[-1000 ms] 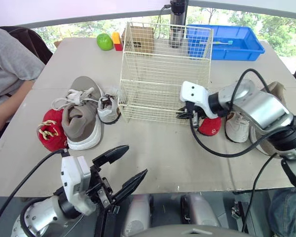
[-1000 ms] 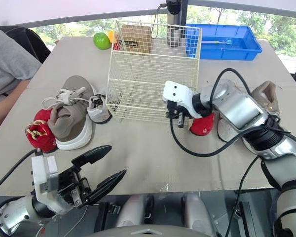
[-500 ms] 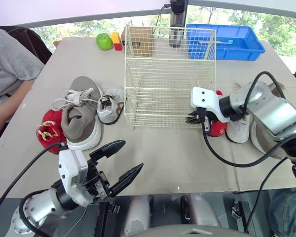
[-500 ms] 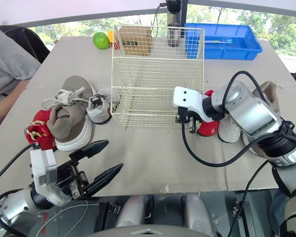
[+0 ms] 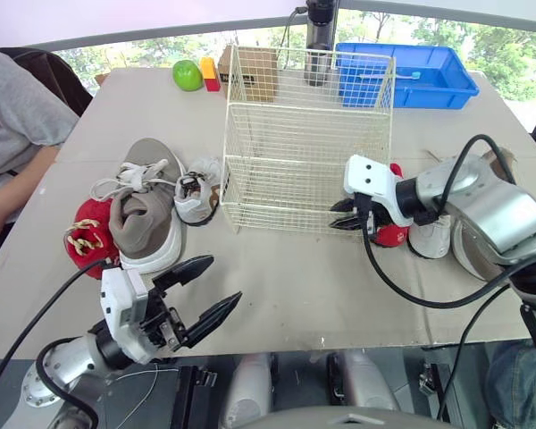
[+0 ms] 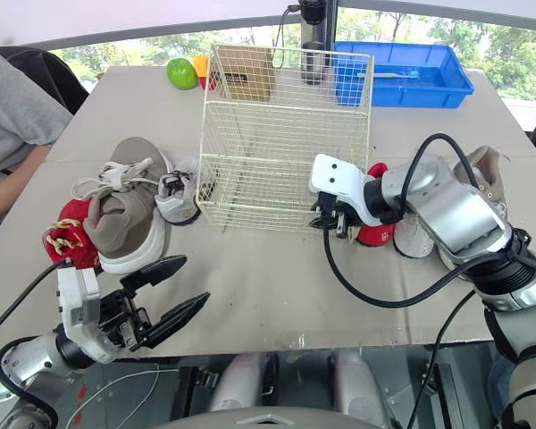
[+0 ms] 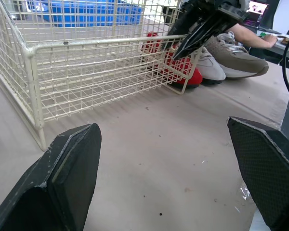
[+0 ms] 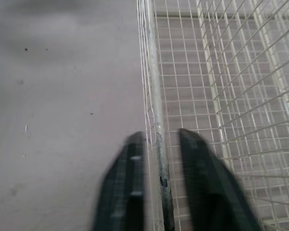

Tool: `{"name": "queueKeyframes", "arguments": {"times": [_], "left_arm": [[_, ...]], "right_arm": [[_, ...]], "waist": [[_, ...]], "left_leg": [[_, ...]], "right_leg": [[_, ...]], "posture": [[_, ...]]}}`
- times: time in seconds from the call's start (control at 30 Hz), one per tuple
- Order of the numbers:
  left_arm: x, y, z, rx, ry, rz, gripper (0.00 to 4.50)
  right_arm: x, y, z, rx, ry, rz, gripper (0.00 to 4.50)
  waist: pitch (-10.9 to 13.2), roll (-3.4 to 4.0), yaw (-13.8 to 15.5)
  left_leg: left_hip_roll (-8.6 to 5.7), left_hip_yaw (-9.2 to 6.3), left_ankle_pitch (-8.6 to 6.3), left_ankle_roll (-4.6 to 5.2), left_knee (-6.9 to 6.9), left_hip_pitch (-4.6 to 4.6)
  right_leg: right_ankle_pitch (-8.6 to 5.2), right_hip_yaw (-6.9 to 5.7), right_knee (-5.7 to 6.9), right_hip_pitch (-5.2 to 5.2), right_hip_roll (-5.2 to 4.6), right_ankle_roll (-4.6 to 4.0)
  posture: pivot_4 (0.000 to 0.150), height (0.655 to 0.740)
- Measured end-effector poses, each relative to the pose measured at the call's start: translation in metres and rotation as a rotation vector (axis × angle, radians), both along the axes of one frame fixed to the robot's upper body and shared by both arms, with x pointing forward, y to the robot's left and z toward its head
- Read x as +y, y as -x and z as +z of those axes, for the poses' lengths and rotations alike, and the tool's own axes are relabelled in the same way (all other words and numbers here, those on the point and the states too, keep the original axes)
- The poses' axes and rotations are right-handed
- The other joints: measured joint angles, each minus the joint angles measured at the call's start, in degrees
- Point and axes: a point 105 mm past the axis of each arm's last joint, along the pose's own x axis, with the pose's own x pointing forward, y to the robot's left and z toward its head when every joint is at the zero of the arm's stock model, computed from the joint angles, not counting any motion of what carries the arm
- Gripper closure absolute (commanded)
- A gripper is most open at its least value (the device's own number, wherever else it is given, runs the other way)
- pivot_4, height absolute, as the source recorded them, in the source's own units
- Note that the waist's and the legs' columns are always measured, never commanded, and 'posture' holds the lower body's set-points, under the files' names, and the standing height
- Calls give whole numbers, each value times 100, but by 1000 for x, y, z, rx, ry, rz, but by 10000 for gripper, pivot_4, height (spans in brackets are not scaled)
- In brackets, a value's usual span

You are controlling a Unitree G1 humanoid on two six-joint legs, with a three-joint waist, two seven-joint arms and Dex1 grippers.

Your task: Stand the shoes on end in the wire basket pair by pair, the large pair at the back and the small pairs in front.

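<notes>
The wire basket stands empty, so every pair is left to load: grey sneaker at its 9 o'clock, red shoe at 3. The right gripper is opening around its front wire; the left gripper hangs spread.

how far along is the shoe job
Done: nothing; the basket holds no shoes. In hand: nothing; the right gripper is opening around the basket's front wire. Left: standing every pair in it; three shoes lie on the table to its left, three others to its right.
</notes>
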Motion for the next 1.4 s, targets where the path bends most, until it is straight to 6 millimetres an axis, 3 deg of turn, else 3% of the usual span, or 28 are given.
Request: {"name": "queueKeyframes", "arguments": {"times": [0.17,0.27,0.37,0.47,0.57,0.7,0.9,1.0,1.1,1.3,1.4], "left_arm": [[8,1,-1,-4,29,49,0],[21,-4,3,-11,75,167,0],[34,-9,5,0,127,311,0],[74,-7,19,-47,180,626,0],[91,2,34,-98,192,840,0],[86,2,45,-96,109,998,0],[77,-42,39,-41,34,1046,0],[83,-58,19,36,-25,1096,0],[88,-72,4,80,-71,1133,8730],[90,-79,4,59,-115,1133,31040],[89,-81,3,56,-115,1129,36525]], "right_arm": [[3,13,18,-22,-158,68,692],[17,38,45,-77,-479,234,692],[17,45,54,-113,-632,265,692],[18,48,46,-133,-717,266,692],[21,51,42,-104,-755,268,692],[21,56,40,-84,-774,299,692],[22,64,32,-55,-766,333,692],[24,67,31,-55,-764,339,692],[24,69,30,-68,-764,331,0],[21,68,27,-70,-757,299,0],[20,67,26,-72,-754,291,0]], "waist": [[0,-2,1],[-1,-2,-4],[-3,-6,-6],[-6,-11,-12],[-7,-15,-14],[-8,-16,27],[-13,-18,12],[-14,-20,-24],[-16,-22,23],[-22,-12,33],[-22,-11,42]], "left_leg": [[6,-2,0,0,-3,0],[10,-2,0,0,-5,0],[11,-3,0,0,-1,2],[11,-4,0,0,0,4],[11,-2,0,0,1,5],[1,-7,1,0,2,9],[-13,-11,2,-1,6,16],[-12,-6,1,-2,2,13],[-12,-19,1,-2,-4,12],[-5,-19,5,-6,-2,17],[-5,-19,6,-7,0,17]], "right_leg": [[0,-2,-1,0,2,0],[0,-1,2,1,11,4],[1,0,6,3,12,5],[1,0,9,5,10,5],[1,3,10,6,9,4],[1,1,11,11,9,3],[3,-1,17,16,22,1],[15,6,14,13,22,23],[14,-11,14,14,20,22],[4,-12,20,16,5,-2],[7,-12,20,17,4,-5]], "posture": [[1500,7400],[1500,7400],[1500,7400],[1500,7400],[1500,7400],[1500,7400],[1500,7400],[1500,7400],[1500,7400],[1500,7400],[1500,7400]]}}
